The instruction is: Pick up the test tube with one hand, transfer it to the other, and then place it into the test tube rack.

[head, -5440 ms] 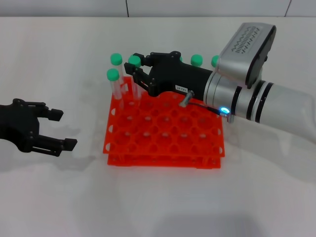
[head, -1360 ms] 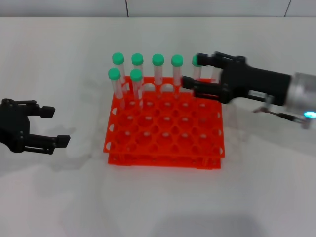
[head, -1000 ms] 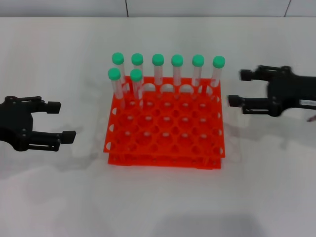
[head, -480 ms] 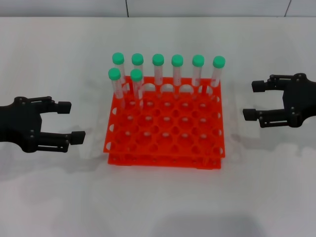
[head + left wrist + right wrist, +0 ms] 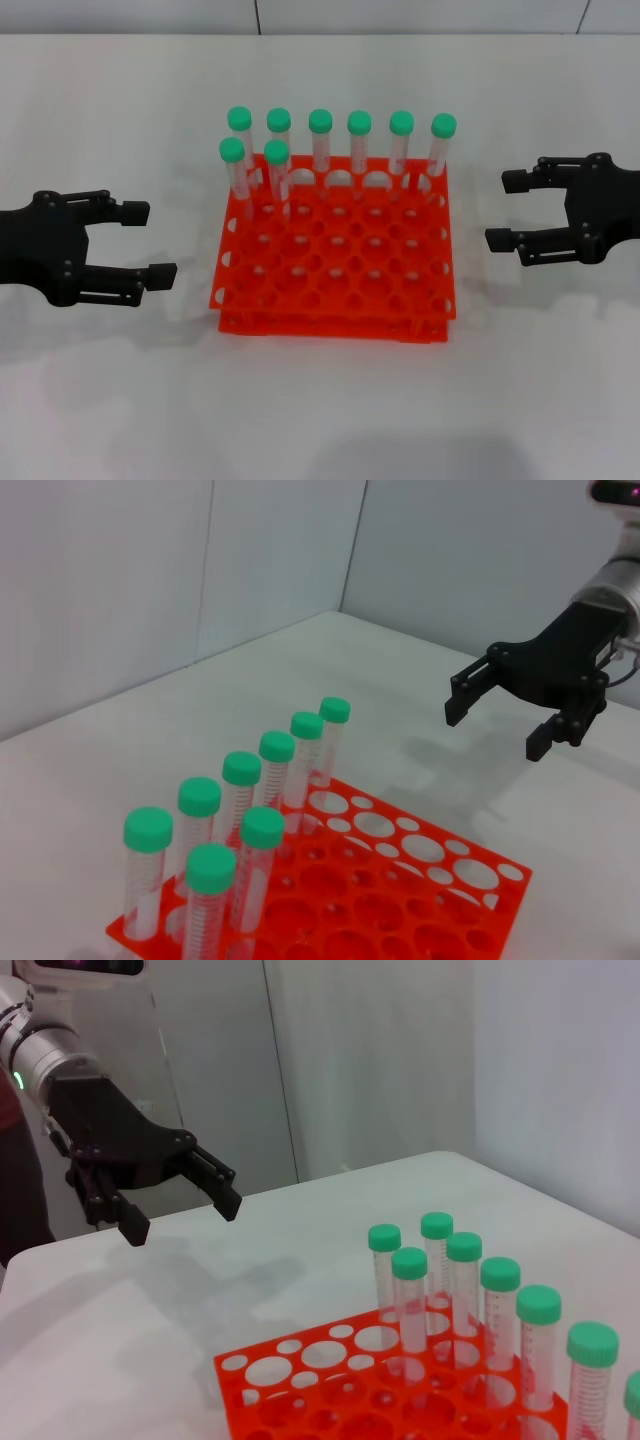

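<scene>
1. Orange-red test tube rack (image 5: 335, 260) at centre of the white table (image 5: 330, 400).
2. Left gripper (image 5: 140, 243) left of the rack, fingers spread, empty.
3. Right gripper (image 5: 508, 211) right of the rack, fingers spread, empty.
4. Test tube (image 5: 277, 172) upright in the rack's second-farthest row, among seven other green-capped tubes (image 5: 360, 140) at the far side.

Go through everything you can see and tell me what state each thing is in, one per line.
Left hand: open, empty, off the rack's left side.
Right hand: open, empty, off the rack's right side.
Test tube rack: flat on the table, most holes empty.
Back-row tubes: six, upright, green caps on.
Second-row tubes: two, upright, capped, at the left end.
Table: white.
</scene>
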Robot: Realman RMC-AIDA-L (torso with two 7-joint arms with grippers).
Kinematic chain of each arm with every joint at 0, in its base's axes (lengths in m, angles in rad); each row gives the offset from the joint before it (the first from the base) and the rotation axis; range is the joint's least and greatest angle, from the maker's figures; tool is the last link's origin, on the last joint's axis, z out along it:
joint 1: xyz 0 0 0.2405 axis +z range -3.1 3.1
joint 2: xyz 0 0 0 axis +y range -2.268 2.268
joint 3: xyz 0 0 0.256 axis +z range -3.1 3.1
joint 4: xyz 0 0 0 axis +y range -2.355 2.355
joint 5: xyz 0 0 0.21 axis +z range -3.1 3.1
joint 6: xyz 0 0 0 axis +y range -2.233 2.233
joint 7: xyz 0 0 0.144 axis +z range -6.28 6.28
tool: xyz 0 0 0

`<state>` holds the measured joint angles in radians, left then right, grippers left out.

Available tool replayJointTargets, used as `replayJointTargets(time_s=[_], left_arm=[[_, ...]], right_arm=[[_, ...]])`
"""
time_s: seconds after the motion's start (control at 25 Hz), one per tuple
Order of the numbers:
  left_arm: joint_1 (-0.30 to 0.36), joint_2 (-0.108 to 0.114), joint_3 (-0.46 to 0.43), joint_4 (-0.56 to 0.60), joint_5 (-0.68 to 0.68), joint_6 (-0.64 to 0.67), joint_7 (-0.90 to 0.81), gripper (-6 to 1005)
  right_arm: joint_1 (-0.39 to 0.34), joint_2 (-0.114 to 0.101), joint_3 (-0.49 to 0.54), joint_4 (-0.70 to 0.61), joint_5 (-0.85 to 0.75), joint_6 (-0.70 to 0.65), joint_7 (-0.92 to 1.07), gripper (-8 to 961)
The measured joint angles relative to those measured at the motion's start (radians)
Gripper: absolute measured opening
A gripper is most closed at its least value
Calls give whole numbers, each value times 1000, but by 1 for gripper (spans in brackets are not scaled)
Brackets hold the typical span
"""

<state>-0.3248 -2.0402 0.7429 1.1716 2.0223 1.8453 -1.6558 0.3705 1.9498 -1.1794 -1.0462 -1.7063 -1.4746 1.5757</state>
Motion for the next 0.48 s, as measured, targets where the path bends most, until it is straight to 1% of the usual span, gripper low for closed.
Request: replayJointTargets(time_s=[0.2, 0.48], left_arm=[[0, 0, 1, 0, -1, 0, 0, 888], [0, 0, 1, 0, -1, 0, 1, 888]], right_arm=[[3, 0, 1, 0, -1, 3, 6, 783], [2, 6, 1, 0, -2, 6, 7, 783]])
